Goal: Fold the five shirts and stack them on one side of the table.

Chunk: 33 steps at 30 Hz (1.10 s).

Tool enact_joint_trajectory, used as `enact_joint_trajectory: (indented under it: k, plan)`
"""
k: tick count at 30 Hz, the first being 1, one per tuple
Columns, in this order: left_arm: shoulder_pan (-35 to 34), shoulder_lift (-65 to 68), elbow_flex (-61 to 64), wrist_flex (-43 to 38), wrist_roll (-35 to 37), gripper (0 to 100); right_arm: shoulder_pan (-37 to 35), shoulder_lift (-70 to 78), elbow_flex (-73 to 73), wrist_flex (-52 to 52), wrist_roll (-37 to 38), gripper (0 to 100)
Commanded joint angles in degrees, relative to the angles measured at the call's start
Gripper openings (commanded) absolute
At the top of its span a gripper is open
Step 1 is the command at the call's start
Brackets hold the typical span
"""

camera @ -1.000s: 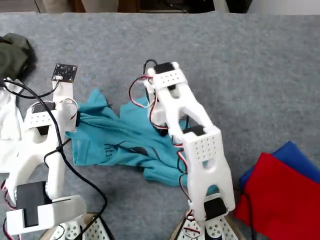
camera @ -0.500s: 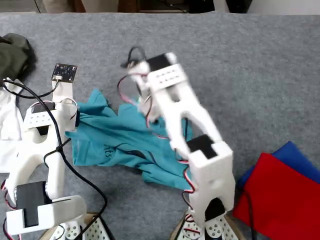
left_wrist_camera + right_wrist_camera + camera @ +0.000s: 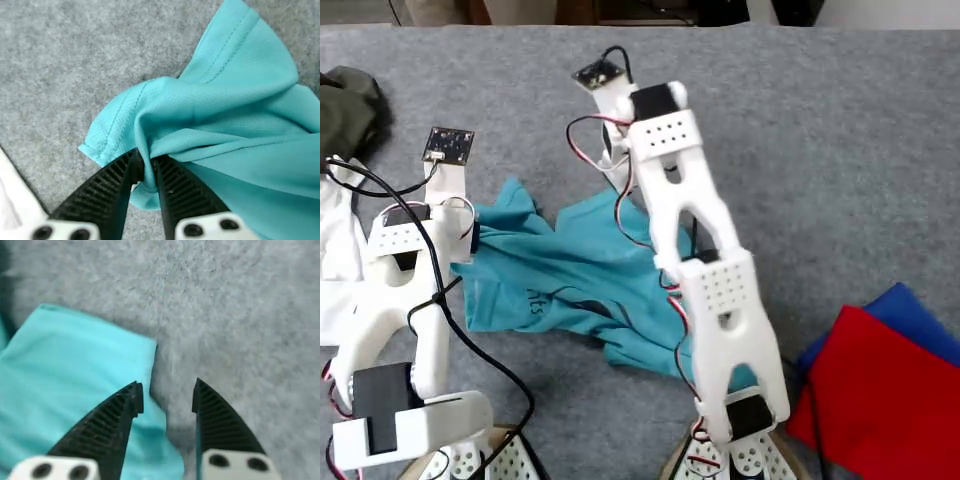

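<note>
Teal shirt [image 3: 560,275]: crumpled, lying on grey bench [image 3: 840,140] between both arms.
Left pincer [image 3: 146,159]: clamped on bunched fold at shirt edge.
Right pincer [image 3: 168,384]: jaws parted, poised over shirt corner and bare bench.
Red shirt [image 3: 875,390]: folded, overlapping blue shirt [image 3: 920,315], right side.
Dark green shirt [image 3: 348,105], white shirt [image 3: 338,235]: left edge.

I see my left arm [image 3: 395,290], made of white plastic with black motors. It is bent low and reaches forward. Its left gripper [image 3: 145,162] has two black ribbed fingers [image 3: 107,185]. They are squeezed tight on a fold of the teal shirt [image 3: 225,115].

My right arm [image 3: 720,300] is white plastic too. It stretches out long, and its wrist sits up at the far end. The right gripper [image 3: 167,390] points down. Its two black fingers [image 3: 117,412] are spread apart, and one tip hangs over the shirt's edge.
</note>
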Motion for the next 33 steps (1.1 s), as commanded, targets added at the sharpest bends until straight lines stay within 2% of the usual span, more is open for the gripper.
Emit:
enact_joint_trajectory:
  k: [1,10,15,16,24,30,33]
  plan:
    - [0.26,-0.13,-0.18,-1.05,0.09,2,0.48,6.37,-10.68,1.32,-0.97,16.8]
    - [0.26,-0.04,-0.18,-1.05,0.09,2,-3.74,8.40,-9.71,1.32,-1.76,16.4]
    - [0.26,-0.04,-0.18,-1.05,0.09,2,-6.02,6.73,-9.36,1.41,-1.49,1.2]
    - [0.26,-0.04,-0.18,-1.05,0.09,2,-6.20,6.29,-9.36,1.41,-1.41,0.6]
    - [0.26,-0.04,-0.18,-1.05,0.09,2,-6.20,2.51,-7.25,1.49,-1.67,1.6]
    - [0.26,-0.04,-0.18,-1.05,0.09,2,-6.73,-9.98,-5.85,1.49,-1.49,1.6]
    - [0.26,-0.04,-0.18,-1.05,0.09,2,-9.80,-13.14,-4.09,1.32,0.09,1.6]
